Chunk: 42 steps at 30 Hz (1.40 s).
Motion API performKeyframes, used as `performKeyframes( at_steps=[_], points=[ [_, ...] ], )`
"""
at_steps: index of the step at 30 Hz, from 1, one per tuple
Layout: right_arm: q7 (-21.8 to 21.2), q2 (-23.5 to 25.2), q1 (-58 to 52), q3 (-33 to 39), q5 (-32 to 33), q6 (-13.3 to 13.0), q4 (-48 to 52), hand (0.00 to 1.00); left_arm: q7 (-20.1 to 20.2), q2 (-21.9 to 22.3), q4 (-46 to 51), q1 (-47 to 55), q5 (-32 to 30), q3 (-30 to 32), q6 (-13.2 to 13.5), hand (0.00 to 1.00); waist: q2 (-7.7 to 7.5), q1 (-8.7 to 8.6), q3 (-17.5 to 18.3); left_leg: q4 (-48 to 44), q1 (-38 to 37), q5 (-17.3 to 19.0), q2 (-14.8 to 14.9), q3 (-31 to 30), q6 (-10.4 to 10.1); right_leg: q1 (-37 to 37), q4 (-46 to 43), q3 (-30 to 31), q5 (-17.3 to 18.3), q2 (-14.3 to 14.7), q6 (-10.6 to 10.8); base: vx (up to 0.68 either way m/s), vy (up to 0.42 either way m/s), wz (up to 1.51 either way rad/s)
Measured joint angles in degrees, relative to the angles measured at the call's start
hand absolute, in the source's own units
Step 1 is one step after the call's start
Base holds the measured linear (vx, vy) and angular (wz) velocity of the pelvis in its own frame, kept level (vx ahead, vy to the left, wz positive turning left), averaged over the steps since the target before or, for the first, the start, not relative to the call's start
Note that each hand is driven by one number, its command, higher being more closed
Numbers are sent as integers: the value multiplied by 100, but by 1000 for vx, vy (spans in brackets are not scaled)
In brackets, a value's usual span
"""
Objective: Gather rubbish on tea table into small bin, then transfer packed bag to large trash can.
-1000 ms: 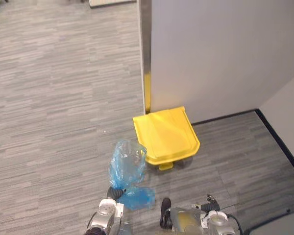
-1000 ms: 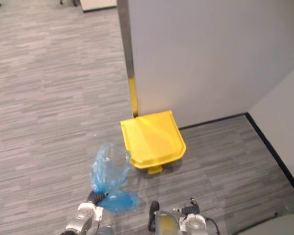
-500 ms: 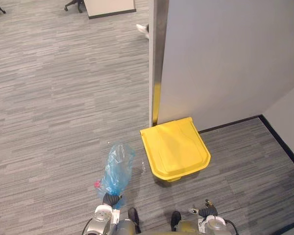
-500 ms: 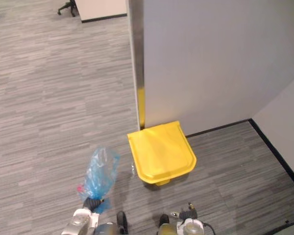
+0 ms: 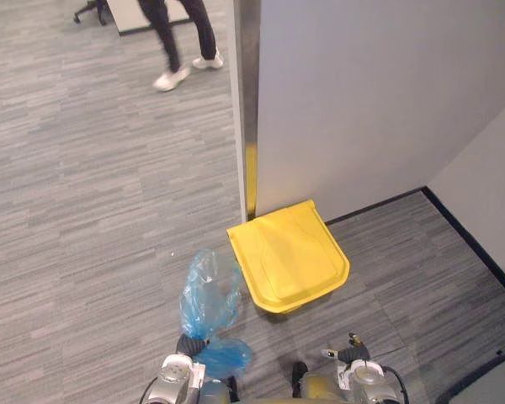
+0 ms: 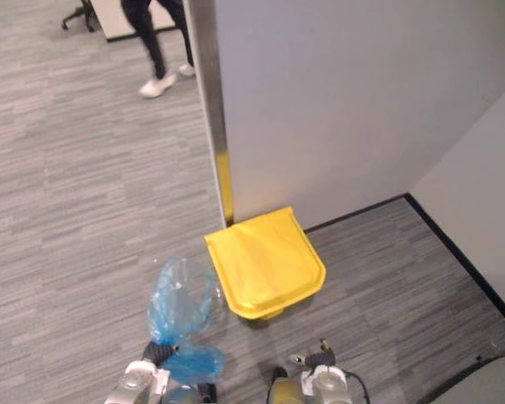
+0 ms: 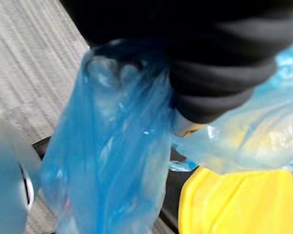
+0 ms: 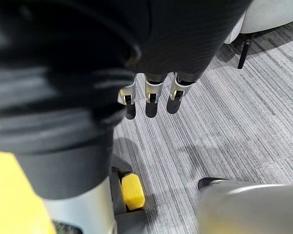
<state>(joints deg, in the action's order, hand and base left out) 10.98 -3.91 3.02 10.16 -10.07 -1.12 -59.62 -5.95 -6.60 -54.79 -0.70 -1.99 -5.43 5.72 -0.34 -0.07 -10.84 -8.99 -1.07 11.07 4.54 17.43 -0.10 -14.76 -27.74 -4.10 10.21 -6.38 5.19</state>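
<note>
A blue plastic bag (image 5: 209, 290) of rubbish hangs bunched in my left hand (image 5: 190, 345), low in the eye views, with its neck at the hand. In the left wrist view the blue bag (image 7: 112, 161) spreads past the dark cover of my left hand (image 7: 219, 73). A yellow trash can (image 5: 288, 256) with its lid closed stands on the floor just right of the bag, against the wall. My right hand (image 8: 149, 95) hangs with straight fingers over the carpet, holding nothing, and sits at the bottom right (image 5: 352, 353) of the left eye view.
A grey partition wall with a metal edge (image 5: 247, 101) rises behind the can. A person's legs (image 5: 181, 38) stand on the carpet at the top of the eye views. The can's yellow pedal (image 8: 133, 191) shows near my right hand. A grey seat (image 8: 271, 14) lies beyond it.
The camera has shifted. A person's legs have come into view at the top. The bag stays in my left hand beside the yellow can, its lower fold showing again.
</note>
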Motion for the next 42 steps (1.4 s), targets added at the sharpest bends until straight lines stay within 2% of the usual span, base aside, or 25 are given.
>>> performKeyframes(
  at_steps=[1,3,5,6,7,8,10,15,20,25,27,32,35,37,38,39,40,41,42],
  points=[
    [0,4,54,-24,1,0,13,0,-12,-40,-4,-64,0,5,-3,100,-72,16,-76,-142,-2,87,21,-16,9,-267,243,-88,-138,60,39,54,22,-10],
    [7,52,86,-19,2,5,56,0,-15,-67,-3,-152,1,8,-1,100,-205,-24,-197,-278,-47,170,29,-40,-45,-457,1231,-243,-722,119,76,111,-33,16],
    [30,92,34,0,-9,28,106,0,-22,-31,-25,-135,1,58,0,100,-347,-10,-247,-481,-107,335,-9,-52,-166,-169,1505,-410,-950,21,27,192,-109,11],
    [33,120,48,-1,-16,50,158,0,-35,72,-28,-175,3,145,0,100,-354,41,-300,-749,-88,503,93,-74,-301,16,1638,-395,-1310,65,-168,207,-136,1],
    [36,175,80,8,-20,61,258,0,-35,142,-28,-219,0,225,1,100,-245,36,-371,-850,-82,545,196,-94,-374,-17,1420,-395,-1263,142,-240,202,-135,4],
    [35,193,86,34,-20,59,320,0,-39,160,-26,-233,0,237,1,100,-226,29,-382,-855,-106,552,200,-113,-390,-46,1295,-394,-1195,149,-344,244,-140,22],
    [29,222,39,33,-73,70,448,0,-38,198,36,-299,-8,342,12,100,-178,63,-383,-925,-176,551,187,-292,-393,-192,635,-403,-768,129,-547,224,-110,13],
    [13,311,-9,30,-116,65,520,0,-29,191,142,-375,-18,435,22,100,-155,60,-364,-862,-315,544,203,-674,-406,-230,-51,-493,-226,41,-541,184,-90,27],
    [-15,261,-12,-191,-134,66,498,0,5,324,127,-397,-48,429,16,100,-53,50,-203,-408,-283,460,281,-835,-557,-351,69,-610,-155,98,-537,74,-32,14],
    [-37,250,-174,-234,-137,69,407,0,11,339,118,-168,-69,426,8,100,25,47,209,-162,-321,374,382,-907,-698,-299,206,-704,-163,186,-549,61,-11,9],
    [-38,217,-181,-234,-137,71,332,0,14,340,109,-111,-69,424,5,100,41,43,266,-96,-433,345,383,-961,-741,-186,207,-670,-174,202,-566,24,19,16],
    [-77,153,-187,-234,-188,85,124,0,59,315,92,48,-63,423,5,100,-46,57,414,-60,-569,320,317,-1020,-768,-49,209,-452,-208,204,-564,-54,28,9],
    [-92,162,-196,-243,-245,98,111,0,67,312,-15,84,-62,404,0,100,-129,57,361,11,-734,156,173,-894,-731,35,236,-319,-332,125,-539,-138,6,-15],
    [-91,157,-188,-243,-245,97,112,0,65,292,-70,40,-44,305,9,100,-122,61,338,11,-691,118,159,-854,-725,52,414,-338,-540,109,-513,-223,-10,-9],
    [-92,159,-197,-250,-245,91,115,0,64,245,-140,13,-10,200,7,100,-191,55,296,-23,-669,56,103,-794,-669,7,414,-313,-703,73,-445,-296,-22,-18],
    [-93,141,-210,-252,-246,76,117,0,66,248,-146,17,-5,187,8,100,-127,62,289,-12,-553,12,185,-645,-623,-16,590,-245,-814,85,-390,-308,-40,-16],
    [-94,148,-196,-233,-243,75,124,0,67,272,-144,12,-3,177,11,100,-119,67,302,-22,-489,7,206,-629,-627,-71,517,-232,-759,80,-397,-321,-68,-9],
    [-108,165,-189,-226,-235,62,173,0,57,194,-142,2,-2,174,2,100,-205,54,299,-91,-340,-83,209,-617,-650,-333,-562,-273,-371,-39,-433,-312,-133,14],
    [-105,145,-295,-173,-238,46,217,0,56,150,-142,8,-2,154,-2,100,-221,43,299,-119,-263,-186,279,-720,-704,-182,-1361,-336,30,-158,-400,-251,-120,17]
  ],
)
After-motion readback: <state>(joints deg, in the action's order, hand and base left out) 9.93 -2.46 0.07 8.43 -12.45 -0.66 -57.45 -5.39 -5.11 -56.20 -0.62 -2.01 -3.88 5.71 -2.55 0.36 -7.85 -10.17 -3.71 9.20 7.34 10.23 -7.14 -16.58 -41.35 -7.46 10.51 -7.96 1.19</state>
